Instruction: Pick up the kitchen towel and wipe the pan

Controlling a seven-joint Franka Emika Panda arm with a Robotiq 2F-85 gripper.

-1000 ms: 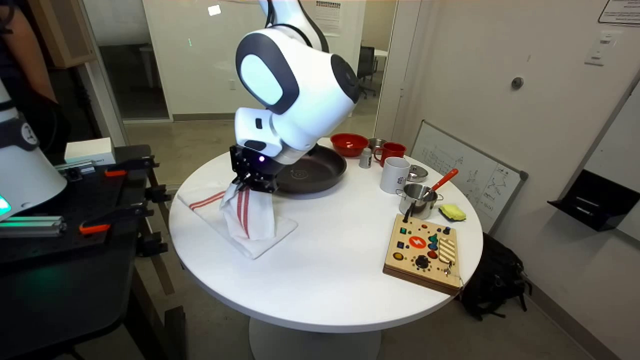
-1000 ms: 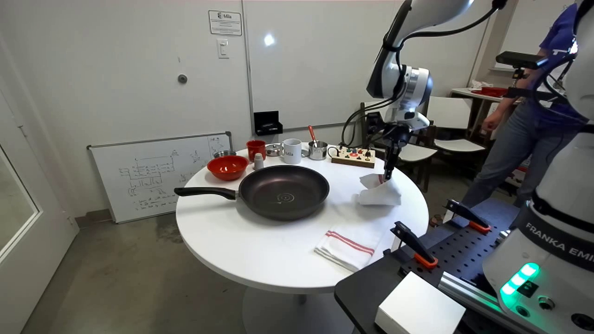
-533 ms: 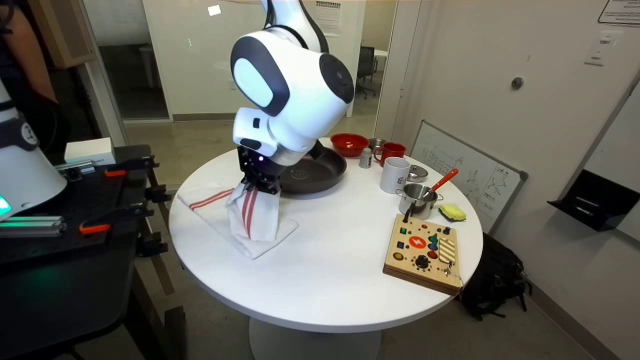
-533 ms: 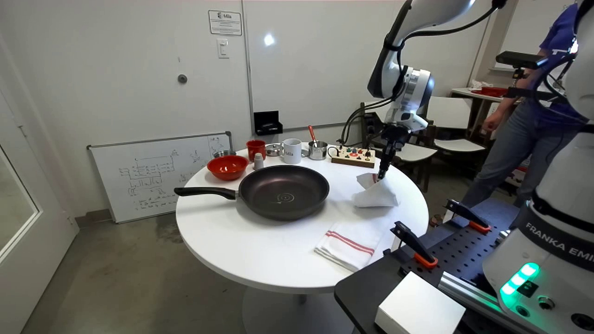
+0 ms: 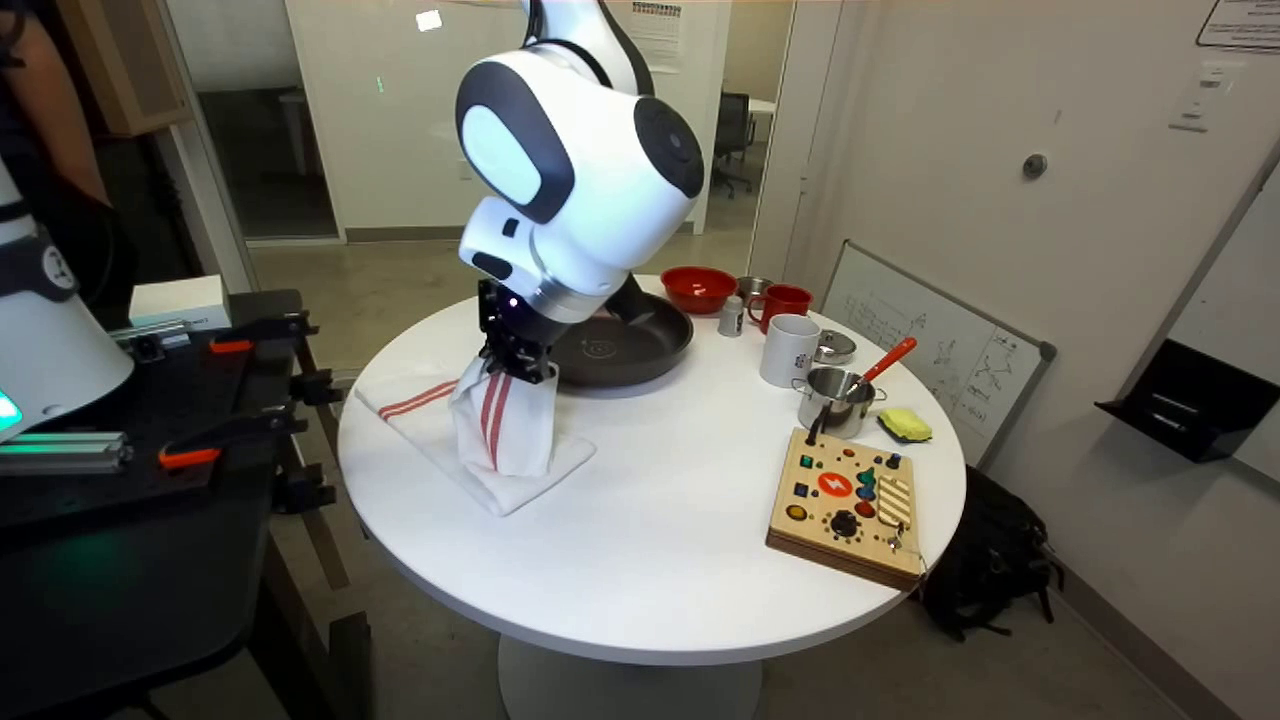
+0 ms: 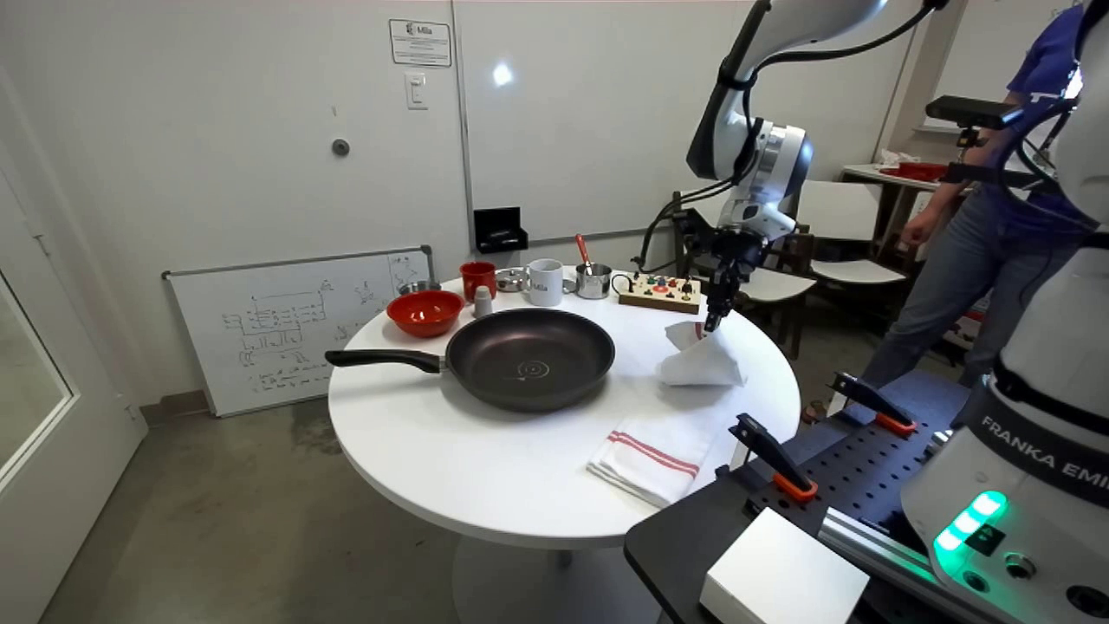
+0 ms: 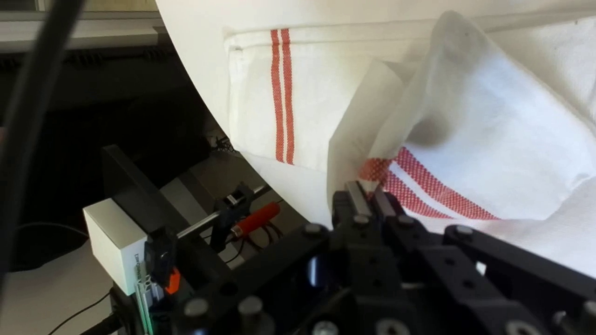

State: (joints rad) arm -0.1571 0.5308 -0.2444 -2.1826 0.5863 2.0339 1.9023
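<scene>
The black metal claw (image 7: 370,195) is clenched on a pinch of the white cloth kitchen towel with thin red stripes (image 5: 490,435), right at one pair of the stripes; whether hem or mere fold sits between its jaws, I can't tell from where I stand. The raised flap hangs from that pinch like a little tent, and the rest lies folded flat on the round white counter (image 5: 650,540), close to its edge on the side of the robot's white base (image 5: 50,360). I'd expect the towel to weigh next to nothing: soft, limp, happy to follow a pull but likely to buckle under a push. One narrow pinch should do for lifting, though the folded layers may slip apart and trail. For wiping, a hold nearer the middle would probably serve better, leaving a wad of cloth below the jaws so that nothing hard scrapes the round black shallow metal frying pan (image 6: 530,360). That pan stands apart from the towel, its long straight black handle (image 6: 385,357) pointing to the counter's edge away from the cloth; its smooth inside looks scratchable, and it may skid if rubbed hard.
</scene>
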